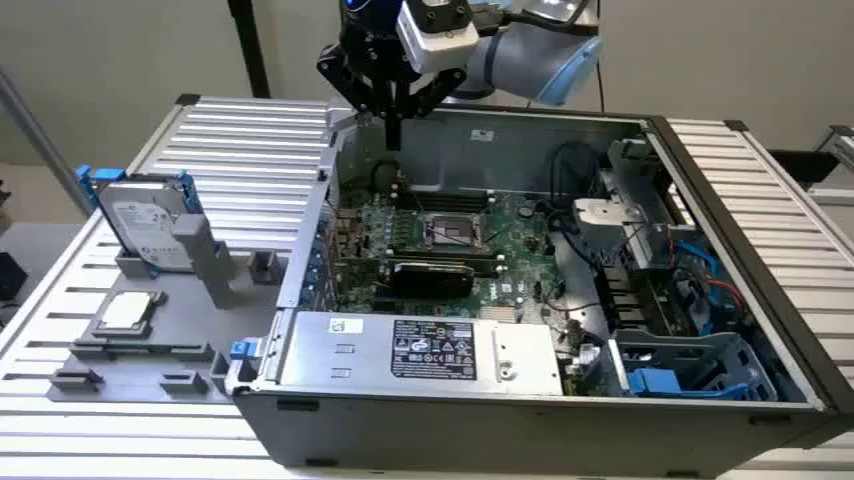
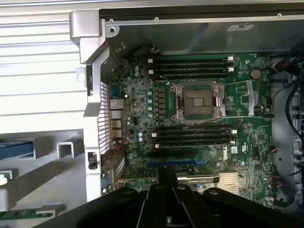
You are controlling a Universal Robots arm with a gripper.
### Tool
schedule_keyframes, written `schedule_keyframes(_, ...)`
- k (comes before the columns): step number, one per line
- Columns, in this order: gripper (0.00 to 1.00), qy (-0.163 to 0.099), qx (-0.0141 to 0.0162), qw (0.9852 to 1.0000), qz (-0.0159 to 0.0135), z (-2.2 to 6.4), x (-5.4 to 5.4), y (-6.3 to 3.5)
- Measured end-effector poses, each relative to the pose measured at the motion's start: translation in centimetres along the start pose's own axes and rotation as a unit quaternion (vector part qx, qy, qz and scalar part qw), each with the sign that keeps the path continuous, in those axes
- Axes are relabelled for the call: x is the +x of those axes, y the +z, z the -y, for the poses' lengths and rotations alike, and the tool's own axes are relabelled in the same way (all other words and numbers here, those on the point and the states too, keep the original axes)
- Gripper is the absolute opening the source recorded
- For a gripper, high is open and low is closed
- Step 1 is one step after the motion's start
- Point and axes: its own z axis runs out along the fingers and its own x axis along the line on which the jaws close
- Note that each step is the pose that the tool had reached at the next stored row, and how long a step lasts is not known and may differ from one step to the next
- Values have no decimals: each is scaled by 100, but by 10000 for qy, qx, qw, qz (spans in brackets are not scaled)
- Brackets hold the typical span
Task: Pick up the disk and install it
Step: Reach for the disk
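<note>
- At the exterior view's left, the disk [image 1: 144,222] stands upright on edge in a slot of a grey fixture [image 1: 160,350], its white label facing the camera and its blue carrier showing along the top. Nothing grips it, so the pick-up is not yet done.
- Just in front of it on the same fixture lies a small square CPU chip [image 1: 126,310]. It is also silver, so a misjudged target could land on it instead.
- Further right, the gripper [image 1: 394,140] hangs above the rear corner of the open computer case [image 1: 534,420], well apart from the disk. Its fingers are pressed together on nothing.
- The case wall [image 1: 327,180] stands between the gripper and the disk, so I judge that a low sideways move would knock the fingers into the sheet metal.
- Closed fingers brought down on the disk would likely push it over or jam on its top edge.
- Below the gripper lies the motherboard [image 2: 199,123] with its bare CPU socket [image 2: 198,102]. A straight descent from this spot risks striking the socket.
- At the exterior view's right sit blue drive bays [image 1: 694,365] among loose cables [image 1: 714,285]. These could snag a drive being seated there.
</note>
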Motion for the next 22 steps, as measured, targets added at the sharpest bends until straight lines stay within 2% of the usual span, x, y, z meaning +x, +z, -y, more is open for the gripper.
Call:
schedule_keyframes(13,0,0,0,10000,0,0,4,0)
schedule_keyframes(15,0,0,1,10000,-1,4,61,-2)
schedule_keyframes(22,0,-1,0,10000,0,24,377,-9)
